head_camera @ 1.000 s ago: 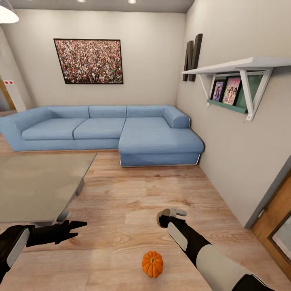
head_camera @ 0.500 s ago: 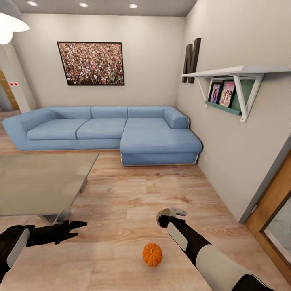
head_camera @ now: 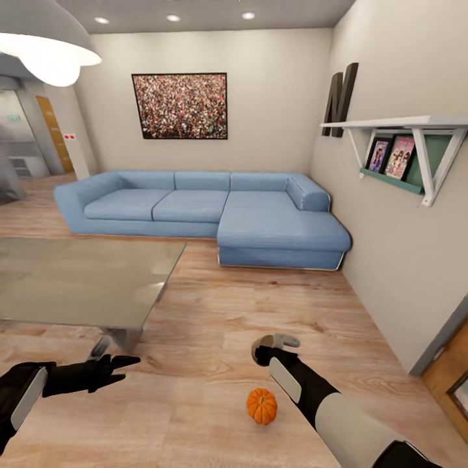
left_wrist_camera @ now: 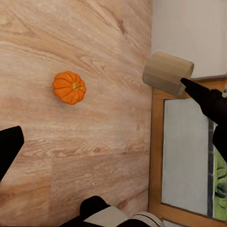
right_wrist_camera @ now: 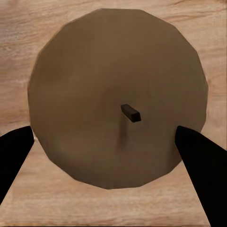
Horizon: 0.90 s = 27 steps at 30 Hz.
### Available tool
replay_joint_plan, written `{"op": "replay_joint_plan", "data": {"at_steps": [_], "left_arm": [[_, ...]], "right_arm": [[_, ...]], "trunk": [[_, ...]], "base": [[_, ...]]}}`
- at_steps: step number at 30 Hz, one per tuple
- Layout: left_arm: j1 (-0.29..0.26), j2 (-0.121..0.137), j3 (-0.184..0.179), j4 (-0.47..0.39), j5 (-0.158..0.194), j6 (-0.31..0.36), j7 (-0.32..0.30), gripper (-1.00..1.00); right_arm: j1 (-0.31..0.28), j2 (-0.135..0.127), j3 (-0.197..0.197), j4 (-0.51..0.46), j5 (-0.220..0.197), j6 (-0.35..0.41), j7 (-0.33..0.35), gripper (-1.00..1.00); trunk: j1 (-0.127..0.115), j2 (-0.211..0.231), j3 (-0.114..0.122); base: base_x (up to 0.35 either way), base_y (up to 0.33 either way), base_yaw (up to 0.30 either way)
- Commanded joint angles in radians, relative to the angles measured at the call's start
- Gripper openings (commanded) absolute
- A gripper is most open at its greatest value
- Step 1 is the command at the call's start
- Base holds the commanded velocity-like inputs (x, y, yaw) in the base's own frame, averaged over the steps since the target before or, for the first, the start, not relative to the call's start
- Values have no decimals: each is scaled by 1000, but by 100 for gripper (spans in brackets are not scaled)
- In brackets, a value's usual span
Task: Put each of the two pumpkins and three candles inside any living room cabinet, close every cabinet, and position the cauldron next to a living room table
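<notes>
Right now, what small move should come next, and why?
Probably keep turning the body left with both arms still, as that turn is under way; the pumpkin lies loose on the floor by the right gripper, which holds a candle, while the left is open and empty.

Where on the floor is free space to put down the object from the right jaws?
The wooden floor lies bare between the grey table, the blue sofa and the right-hand wall. It is tighter close to the robot: a pumpkin sits beside the right gripper, whose jaws close on a candle.
</notes>
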Motion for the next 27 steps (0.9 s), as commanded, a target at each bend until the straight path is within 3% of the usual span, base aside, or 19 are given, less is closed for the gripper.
{"op": "replay_joint_plan", "data": {"at_steps": [1, 7, 22, 27], "left_arm": [[0, 0, 0, 0, 0, 0, 0, 100], [0, 0, 0, 0, 0, -1, 0, 100], [0, 0, 0, 0, 0, 0, 0, 100], [0, 0, 0, 0, 0, 0, 0, 100]], "right_arm": [[0, 0, 0, 0, 1, 0, 0, -100], [0, 0, 0, 0, 1, 0, 0, -100], [0, 1, 1, 0, 1, 2, -2, -100], [0, 1, 1, 0, 1, 2, -2, -100]], "trunk": [[-4, 7, 3], [-27, 49, 22], [-84, 154, 69], [-104, 189, 85]], "base": [[-267, 46, 282], [-173, 13, 283], [-9, 1, 283], [-214, 65, 283]]}}
